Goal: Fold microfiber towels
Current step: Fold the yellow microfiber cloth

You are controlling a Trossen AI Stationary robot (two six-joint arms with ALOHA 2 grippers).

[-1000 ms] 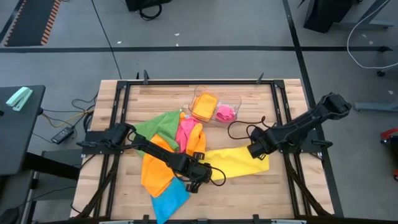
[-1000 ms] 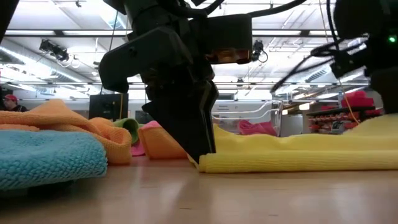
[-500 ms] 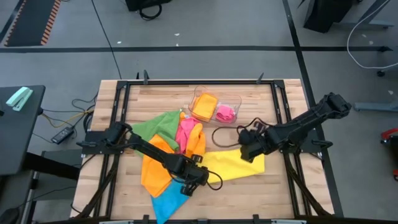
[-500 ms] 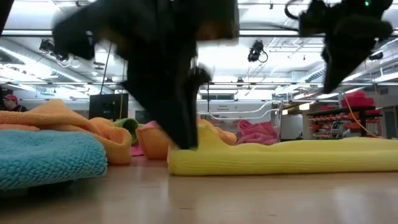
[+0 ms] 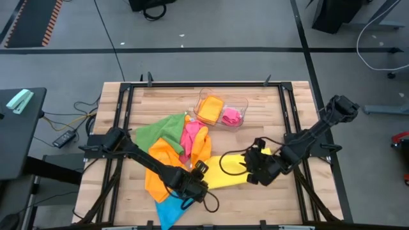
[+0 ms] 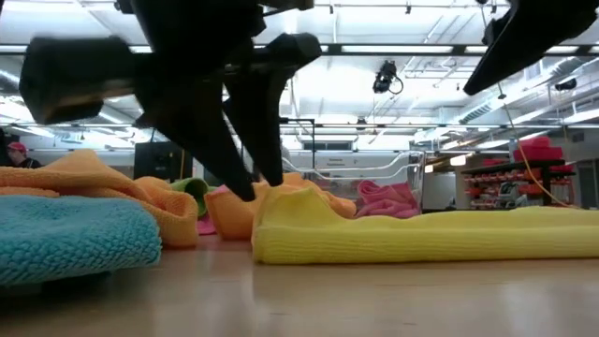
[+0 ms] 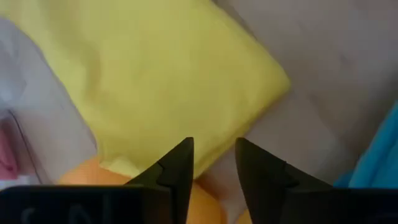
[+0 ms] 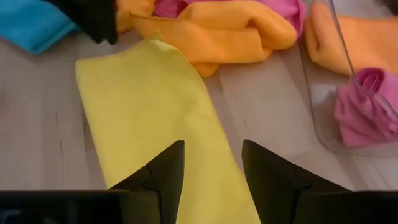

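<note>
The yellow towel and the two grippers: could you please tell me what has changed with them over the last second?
Both grippers have let go of the yellow towel and now stand open just above it: the left gripper rose a little, and the right gripper moved toward the table's near edge. The towel, earlier stretched long, now lies shorter and shifted left. The other towels and the tray stayed put.

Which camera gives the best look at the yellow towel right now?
The right wrist view: the yellow towel lies flat as a long folded strip. The high view has both arms over its ends, the low view shows only its edge, the left wrist view one corner.
</note>
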